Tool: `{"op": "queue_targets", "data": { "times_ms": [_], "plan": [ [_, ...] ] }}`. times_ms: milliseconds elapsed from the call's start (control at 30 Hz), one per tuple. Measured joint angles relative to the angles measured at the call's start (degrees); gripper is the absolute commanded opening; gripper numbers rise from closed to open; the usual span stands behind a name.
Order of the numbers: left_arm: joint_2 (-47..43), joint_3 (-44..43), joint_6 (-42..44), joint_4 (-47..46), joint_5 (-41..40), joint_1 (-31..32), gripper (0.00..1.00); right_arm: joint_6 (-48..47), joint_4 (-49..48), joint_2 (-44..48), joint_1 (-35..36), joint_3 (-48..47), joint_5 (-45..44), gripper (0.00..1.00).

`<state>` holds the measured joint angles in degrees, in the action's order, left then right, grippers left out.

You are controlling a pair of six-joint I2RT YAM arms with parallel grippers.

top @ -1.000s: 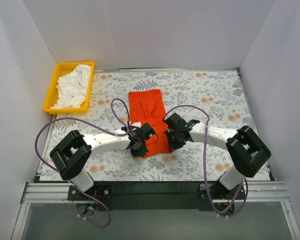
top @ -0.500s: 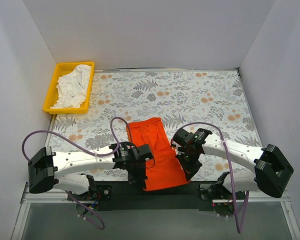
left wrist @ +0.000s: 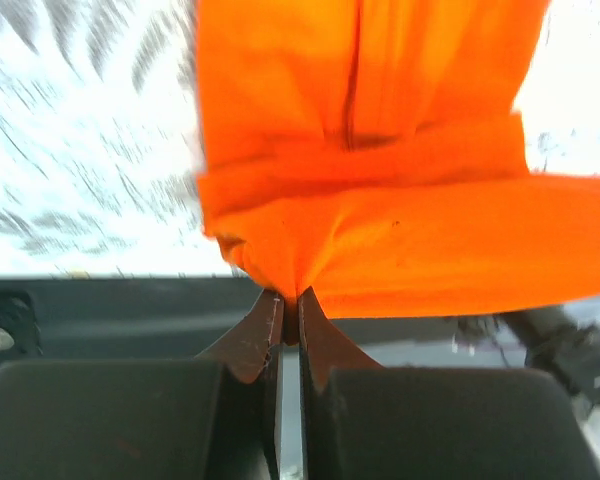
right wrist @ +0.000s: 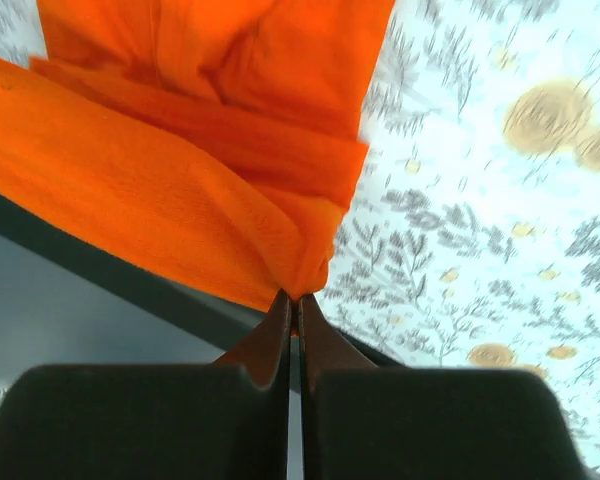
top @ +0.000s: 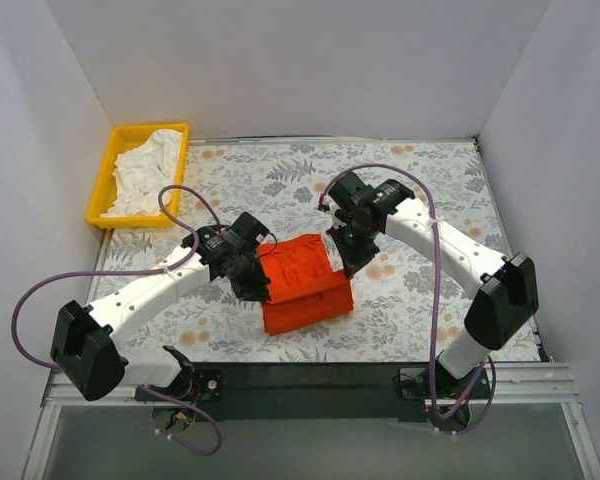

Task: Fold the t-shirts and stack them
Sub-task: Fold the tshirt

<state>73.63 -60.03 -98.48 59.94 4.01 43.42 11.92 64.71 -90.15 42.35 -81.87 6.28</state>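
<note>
The orange-red t-shirt [top: 302, 284] hangs partly lifted over the middle of the floral table, its lower part lying folded on the cloth. My left gripper [top: 255, 283] is shut on its left edge, and the shirt fills the left wrist view [left wrist: 380, 180] above the closed fingertips [left wrist: 268, 325]. My right gripper [top: 348, 262] is shut on its right edge, seen in the right wrist view [right wrist: 180, 150]. The white t-shirt [top: 148, 170] lies crumpled in the yellow tray at the back left.
The yellow tray [top: 105, 180] stands at the table's back left corner. White walls enclose the table on three sides. A black rail [top: 310, 380] runs along the near edge between the arm bases. Purple cables loop from both arms.
Both grippers, still holding the orange-red shirt, have risen almost straight up, carrying the shirt's held end up and over its lower part.
</note>
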Motion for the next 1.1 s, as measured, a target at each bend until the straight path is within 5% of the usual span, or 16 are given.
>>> {"op": "queue_targets", "data": {
  "times_ms": [533, 1100],
  "plan": [
    [8.0, -4.3, 12.9, -9.6, -6.9, -12.6, 0.0, -7.0, 1.6, -19.7, -4.3, -25.9, -1.2, 0.01],
    [17.1, -1.3, 15.4, -22.3, -9.2, -15.3, 0.0, -7.6, -6.1, -27.1, -6.8, -23.5, -1.2, 0.04]
  ]
}}
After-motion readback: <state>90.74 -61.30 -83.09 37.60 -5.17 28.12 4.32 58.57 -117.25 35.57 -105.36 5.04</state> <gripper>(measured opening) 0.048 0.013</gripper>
